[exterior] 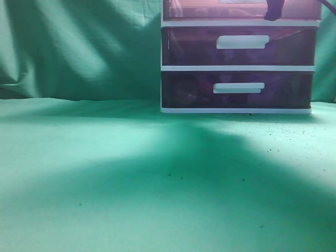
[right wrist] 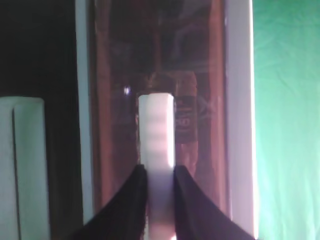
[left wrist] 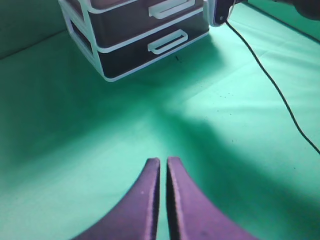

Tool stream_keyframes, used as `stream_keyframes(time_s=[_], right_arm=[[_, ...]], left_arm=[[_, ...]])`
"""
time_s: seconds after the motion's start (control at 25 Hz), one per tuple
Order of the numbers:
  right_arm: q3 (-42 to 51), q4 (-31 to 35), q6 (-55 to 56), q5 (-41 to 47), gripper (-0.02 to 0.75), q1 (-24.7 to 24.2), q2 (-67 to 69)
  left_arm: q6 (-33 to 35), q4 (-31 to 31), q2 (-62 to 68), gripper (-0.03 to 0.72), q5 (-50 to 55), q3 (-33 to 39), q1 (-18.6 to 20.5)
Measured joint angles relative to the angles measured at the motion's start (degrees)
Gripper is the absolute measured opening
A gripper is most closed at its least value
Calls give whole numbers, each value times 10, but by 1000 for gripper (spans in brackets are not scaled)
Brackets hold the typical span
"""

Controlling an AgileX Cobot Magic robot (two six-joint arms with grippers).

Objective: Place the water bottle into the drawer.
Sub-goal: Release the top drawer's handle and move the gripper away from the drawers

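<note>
The drawer (exterior: 199, 10) is the reddish-pink top one of the white-framed unit, cut off by the upper edge of the exterior view. In the right wrist view its translucent front (right wrist: 200, 75) takes up the middle of the frame. My right gripper (right wrist: 160, 172) is shut on its white bar handle (right wrist: 156, 130); it also shows in the exterior view (exterior: 274, 10) as a dark shape at the drawer's front. A dim dark shape with print shows through the front; I cannot tell if it is the water bottle. My left gripper (left wrist: 163, 161) is shut and empty above the green cloth.
Two darker purple drawers (exterior: 189, 47) (exterior: 189, 89) with white handles sit below the top one. The unit (left wrist: 125, 55) stands at the back of the green cloth (exterior: 157, 184). A black cable (left wrist: 270, 80) runs across the cloth on the right.
</note>
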Motion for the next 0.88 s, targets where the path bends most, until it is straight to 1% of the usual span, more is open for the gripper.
stream_keyframes(time_s=[0.12, 0.28, 0.36, 0.4, 0.48, 0.52, 0.56, 0.68, 0.8, 0.88], right_arm=[[0, 8, 23, 0, 229, -1, 0], [3, 12, 47, 3, 425, 6, 0], [7, 12, 48, 4, 478, 13, 0], [9, 12, 49, 4, 461, 15, 0], [11, 12, 50, 4, 461, 18, 0], [11, 13, 51, 4, 503, 19, 0], [11, 16, 51, 4, 488, 19, -2], [11, 19, 51, 7, 488, 19, -16], [11, 21, 56, 36, 488, 20, -37], [11, 23, 76, 80, 488, 25, -57]], left_arm=[[-2, 0, -1, 0, -1, 0, 0], [-2, 16, -1, 0, -4, 0, 0], [-2, 19, -1, 0, -5, 0, 0], [-2, 19, -1, 0, -7, 0, 0], [-2, 22, -2, 0, -8, 0, 0], [-2, 24, -2, 0, -8, 0, 0], [-2, 26, -2, 0, -8, 0, 0], [-2, 29, -2, 0, -8, 0, 0], [-2, 29, -2, 0, -9, 5, 0], [-2, 29, -2, 0, -10, 10, 0]])
